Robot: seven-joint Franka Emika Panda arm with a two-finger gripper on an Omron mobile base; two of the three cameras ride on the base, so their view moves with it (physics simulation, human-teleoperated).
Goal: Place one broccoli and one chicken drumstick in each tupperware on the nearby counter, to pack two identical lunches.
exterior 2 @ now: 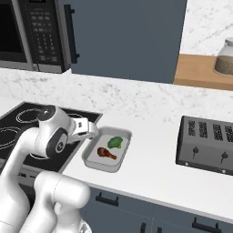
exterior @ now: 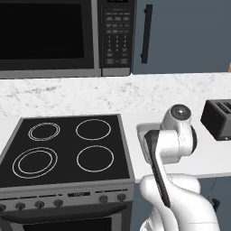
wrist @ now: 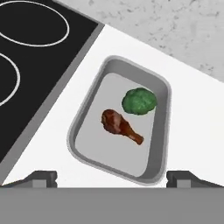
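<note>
— Tupperware [wrist: 158, 131] sits mid-frame on the counter [wrist: 197, 131], beside the stovetop [wrist: 30, 65]?
— Yes; broccoli [wrist: 139, 101] and chicken drumstick [wrist: 120, 125] lie inside. The gripper [wrist: 112, 177] hovers above, fingers spread wide, seemingly empty.

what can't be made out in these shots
- Tupperware in the left base view: mostly behind the arm, contents hidden.
- Toaster there: cut by the right edge.
- Jar in the right base view: cut by the right edge.
- Gripper in the hand view: only its tips show, apart, nothing between.
</note>
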